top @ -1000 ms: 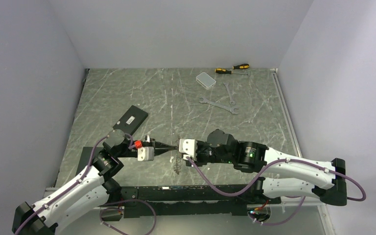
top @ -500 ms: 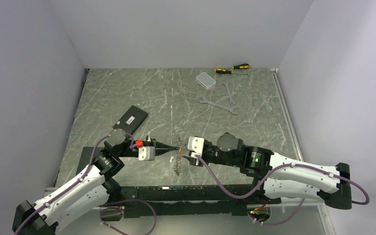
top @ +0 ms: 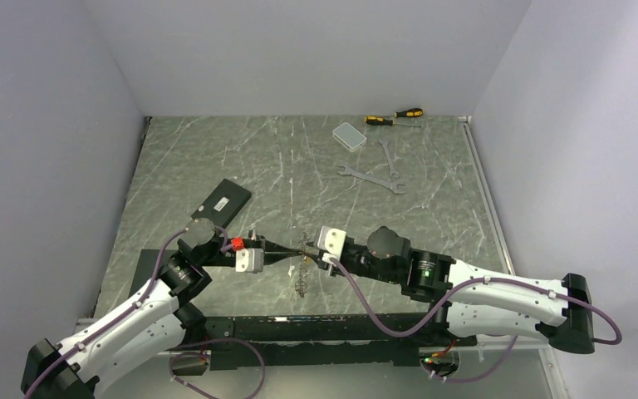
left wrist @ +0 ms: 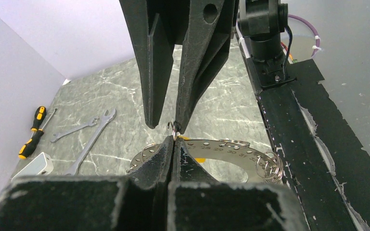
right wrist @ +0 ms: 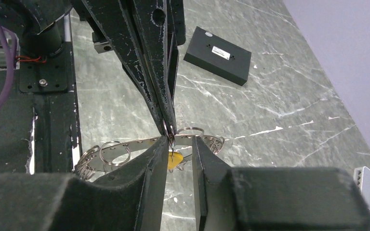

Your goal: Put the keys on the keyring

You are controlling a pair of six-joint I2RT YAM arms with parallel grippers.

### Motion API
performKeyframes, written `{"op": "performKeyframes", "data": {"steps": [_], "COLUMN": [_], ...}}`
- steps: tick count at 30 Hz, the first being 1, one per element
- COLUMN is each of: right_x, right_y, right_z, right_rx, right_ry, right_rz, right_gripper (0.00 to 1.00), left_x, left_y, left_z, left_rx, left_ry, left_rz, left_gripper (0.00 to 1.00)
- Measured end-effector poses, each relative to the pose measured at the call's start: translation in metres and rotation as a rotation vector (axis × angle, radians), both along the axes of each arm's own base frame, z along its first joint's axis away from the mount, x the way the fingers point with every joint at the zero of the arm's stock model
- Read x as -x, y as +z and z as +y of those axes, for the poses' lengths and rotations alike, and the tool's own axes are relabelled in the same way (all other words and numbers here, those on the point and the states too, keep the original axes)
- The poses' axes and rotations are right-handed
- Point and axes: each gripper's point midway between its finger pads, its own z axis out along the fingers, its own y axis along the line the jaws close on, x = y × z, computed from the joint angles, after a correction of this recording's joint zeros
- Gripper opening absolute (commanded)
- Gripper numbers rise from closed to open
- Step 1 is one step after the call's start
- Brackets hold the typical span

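Note:
My left gripper (top: 296, 248) is shut on a small wire ring (right wrist: 169, 131). A key with a yellow head (right wrist: 173, 160) hangs from that ring. The left fingers show pressed together in the left wrist view (left wrist: 173, 140). My right gripper (top: 310, 249) is open and faces the left one tip to tip. Its fingers (right wrist: 157, 159) straddle the yellow key without closing on it. The keyring (right wrist: 125, 145) is a flat silver ring with small silver loops strung on it. It sits just below both tips (left wrist: 226, 153) and under the grippers in the top view (top: 301, 279).
A black box (top: 221, 202) lies left of centre and shows in the right wrist view (right wrist: 217, 54). Two silver wrenches (top: 371, 177), a clear plastic box (top: 349, 135) and yellow-and-black screwdrivers (top: 394, 117) lie at the far right. The black taped base rail (left wrist: 298, 120) runs along the near edge.
My right gripper has turned slightly and its arm has shifted. My left gripper has stayed in place, still shut on the small ring.

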Motion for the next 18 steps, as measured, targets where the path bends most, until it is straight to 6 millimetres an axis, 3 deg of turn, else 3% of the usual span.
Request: {"op": "performKeyframes", "data": {"steps": [12, 14, 18], "right_x": [-0.0009, -0.0010, -0.0009], "right_y": [-0.0044, -0.0072, -0.0093], "right_z": [0.0011, 0.0015, 0.0013], "right_rx": [0.002, 0.009, 0.012], "right_ry": [-0.005, -0.006, -0.006], "right_rz": [0.006, 0.009, 0.013], "right_gripper": [0.28, 0.24, 0.09], "left_x": [-0.0003, -0.0003, -0.0004], "left_y": [0.0003, 0.0003, 0.0003], "left_z": [0.0003, 0.0003, 0.0003], "left_rx": [0.001, 0.001, 0.001], "left_ry": [0.002, 0.002, 0.002], "left_rz": [-0.001, -0.001, -0.001], "left_gripper": [0.00, 0.00, 0.00]}}
